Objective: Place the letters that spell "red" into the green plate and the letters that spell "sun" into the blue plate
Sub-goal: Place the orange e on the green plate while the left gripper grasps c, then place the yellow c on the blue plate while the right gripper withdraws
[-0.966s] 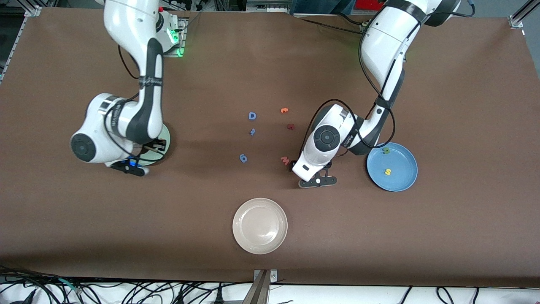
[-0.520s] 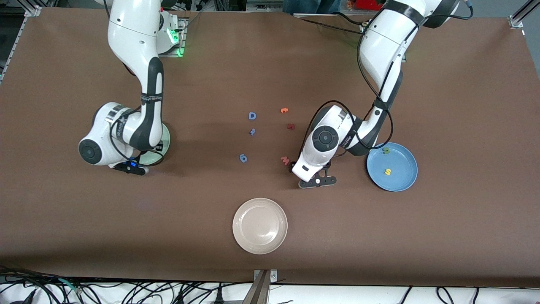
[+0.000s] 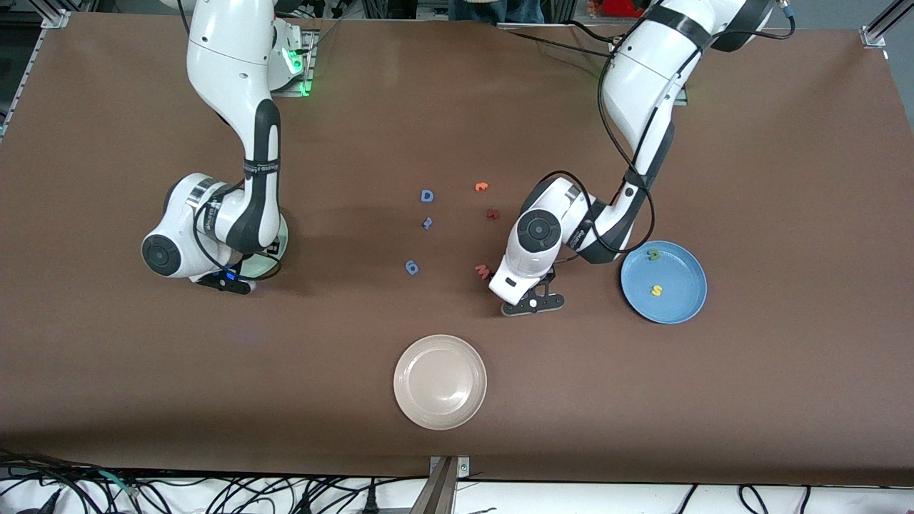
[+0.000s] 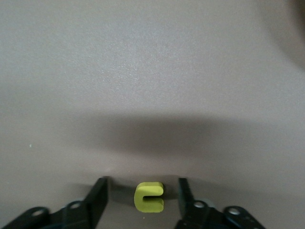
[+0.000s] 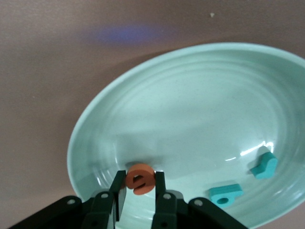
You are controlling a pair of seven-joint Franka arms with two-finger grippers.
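Brown matting covers the bench, and the work falls into two spots at mid-height in the front view.

Near the middle of that frame, the left claw is down at the bench surface with its jaws apart. They straddle the yellow "n", with a gap on each side, so nothing is gripped yet. The letter lies flat, its opening facing one finger.

It looks like foam, so I judge it very light, soft and easy to squash. It should be pinched low across its outer edges and with little force. A hard or off-centre squeeze could make it tilt or pop out.

The blue plate lies toward the left arm's end and holds the green "u" and the yellow "s".

Toward the right arm's end, the right claw hangs over the green plate, close to its rim. It is clamped on the orange "e", which is held flat between the fingers. The teal "r" and the teal "d" already lie in that plate.

Once released, the "e" should simply drop, though foam can cling to a pad.
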